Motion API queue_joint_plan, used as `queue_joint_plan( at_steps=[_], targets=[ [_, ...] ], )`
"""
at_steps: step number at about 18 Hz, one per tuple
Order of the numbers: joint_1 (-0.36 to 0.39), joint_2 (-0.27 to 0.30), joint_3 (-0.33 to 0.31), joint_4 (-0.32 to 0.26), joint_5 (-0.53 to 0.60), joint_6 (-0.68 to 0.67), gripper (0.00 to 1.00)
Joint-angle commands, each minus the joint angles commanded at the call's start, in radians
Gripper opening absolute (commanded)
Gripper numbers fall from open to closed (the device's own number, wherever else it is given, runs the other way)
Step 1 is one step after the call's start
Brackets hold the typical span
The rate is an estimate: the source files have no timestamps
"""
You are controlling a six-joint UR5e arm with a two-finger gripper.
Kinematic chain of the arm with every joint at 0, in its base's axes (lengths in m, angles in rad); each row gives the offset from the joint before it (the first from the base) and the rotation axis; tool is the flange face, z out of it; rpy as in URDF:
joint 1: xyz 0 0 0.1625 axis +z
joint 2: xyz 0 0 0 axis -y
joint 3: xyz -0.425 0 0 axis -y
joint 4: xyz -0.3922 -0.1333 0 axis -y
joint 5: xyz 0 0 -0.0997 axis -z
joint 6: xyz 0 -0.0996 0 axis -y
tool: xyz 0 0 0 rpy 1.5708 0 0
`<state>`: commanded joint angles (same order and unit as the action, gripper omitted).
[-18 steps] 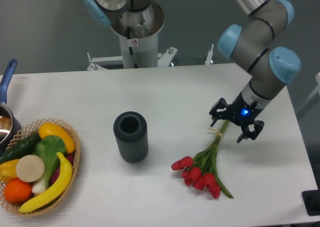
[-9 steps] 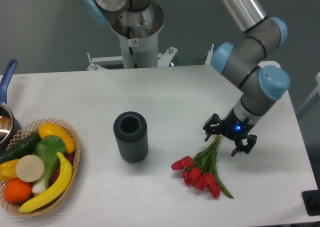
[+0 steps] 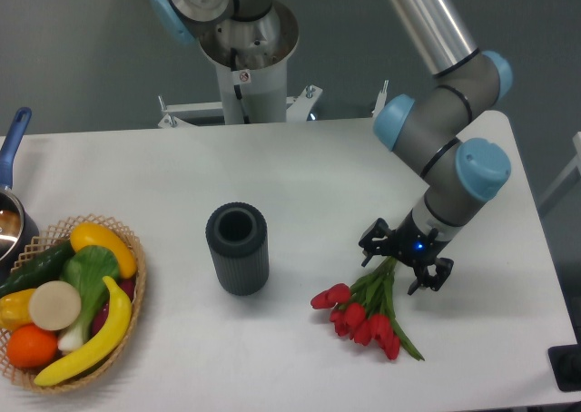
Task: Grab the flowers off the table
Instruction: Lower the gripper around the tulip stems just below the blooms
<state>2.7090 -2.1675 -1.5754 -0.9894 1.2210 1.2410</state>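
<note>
We have the gripper low over the right half of the white bench, its two dark fingers spread apart, one on either side of the green stems. The jaws stand wide and straddle the stalks; whether the fingers are touching them, we cannot tell from this angle. A small blue light glows on the wrist just above.

The flowers lie flat on the bench, red heads fanned out toward the front edge, stems running up and to the right into the gap between the fingers. The upper stem ends are hidden behind the gripper body.

Left of the bunch, well apart, we see a dark ribbed cylinder standing upright with its open mouth up. Far over at the left edge sits a wicker basket holding a banana, an orange, a cucumber and other produce. Just behind it, at the frame's edge, a pot with a blue handle pokes in.
</note>
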Motion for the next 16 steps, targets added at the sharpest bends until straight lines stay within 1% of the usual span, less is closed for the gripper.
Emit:
queue_joint_plan(
  at_steps=[8, 16],
  targets=[
    [-0.011, -0.002, -0.031, 0.002, 0.003, 0.002, 1.00],
    [-0.011, -0.008, -0.035, 0.005, 0.005, 0.000, 1.00]
  ],
)
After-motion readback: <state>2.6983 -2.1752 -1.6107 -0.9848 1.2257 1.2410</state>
